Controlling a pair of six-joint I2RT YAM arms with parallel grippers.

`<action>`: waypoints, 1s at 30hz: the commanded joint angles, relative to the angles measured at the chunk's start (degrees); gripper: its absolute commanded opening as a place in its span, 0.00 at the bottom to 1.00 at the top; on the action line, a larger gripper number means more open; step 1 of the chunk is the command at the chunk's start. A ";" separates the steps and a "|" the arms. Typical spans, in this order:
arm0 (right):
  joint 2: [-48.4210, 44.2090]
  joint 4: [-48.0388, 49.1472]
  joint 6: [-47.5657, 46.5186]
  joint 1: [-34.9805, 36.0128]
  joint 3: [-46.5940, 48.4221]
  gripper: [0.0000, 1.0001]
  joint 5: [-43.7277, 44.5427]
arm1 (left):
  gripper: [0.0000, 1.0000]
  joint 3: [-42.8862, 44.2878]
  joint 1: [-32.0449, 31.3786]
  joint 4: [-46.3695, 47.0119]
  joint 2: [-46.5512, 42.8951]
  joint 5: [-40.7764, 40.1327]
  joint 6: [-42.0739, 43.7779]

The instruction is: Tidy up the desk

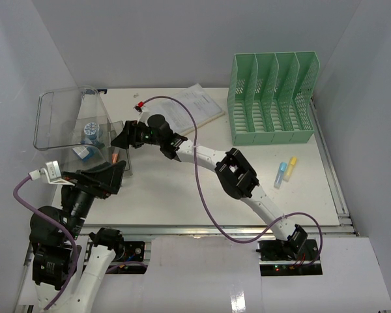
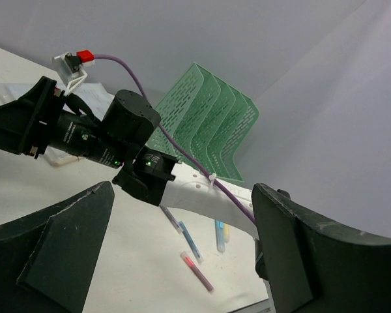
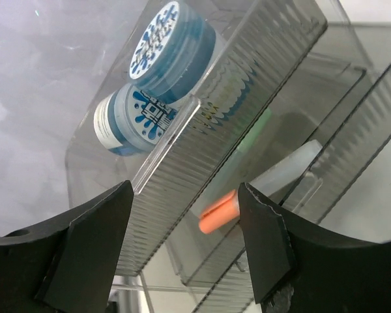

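flat white desk [image 1: 169,189] holds slotted green rack [image 1: 270,98], clear bin [image 1: 62,117].

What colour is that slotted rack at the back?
The rack is mint green; the top external view shows it best.

The right arm [image 1: 264,205] is reaching across the bench [image 1: 163,195] to the right side of the clear bin [image 1: 65,124]; the left arm [image 1: 81,199] is crowding its near side. Bare bench is lying open between them, near-right of the bin.
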 commanded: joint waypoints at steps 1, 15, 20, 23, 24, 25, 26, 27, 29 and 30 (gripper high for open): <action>-9.31 0.17 -15.07 -0.81 0.66 0.73 -2.60 | 0.98 1.66 0.08 -0.95 -0.18 1.55 -1.03; -50.16 -38.99 -65.06 -22.75 -41.20 0.90 -16.74 | 0.98 -8.78 0.08 -0.22 -4.46 12.54 -2.12; -64.96 -43.98 -63.21 -41.37 -58.39 0.90 -8.95 | 0.98 -13.83 0.08 0.56 -8.07 15.55 -3.23; -71.27 -46.31 -60.81 -54.05 -63.15 0.90 -6.97 | 0.98 -14.43 0.08 0.53 -9.03 17.11 -2.77; -72.33 -47.03 -60.64 -55.31 -64.48 0.90 -3.15 | 0.98 -14.43 0.08 0.48 -9.05 17.51 -2.47; -73.24 -47.69 -60.01 -56.71 -65.11 0.90 1.88 | 0.98 -14.41 0.08 0.46 -8.96 17.95 -2.26; -73.48 -47.98 -58.63 -56.81 -65.72 0.90 5.63 | 0.98 -14.27 0.08 0.34 -8.76 18.06 -1.77; -73.19 -49.31 -55.81 -56.88 -66.23 0.90 10.82 | 0.98 -13.98 0.08 0.12 -8.46 18.52 -1.08; -71.80 -51.39 -52.64 -56.88 -66.46 0.90 15.55 | 0.98 -13.70 0.08 -0.22 -8.18 19.13 -0.30; -71.13 -51.94 -51.59 -56.88 -66.72 0.90 17.11 | 0.98 -13.70 0.08 -0.37 -8.12 19.36 -0.18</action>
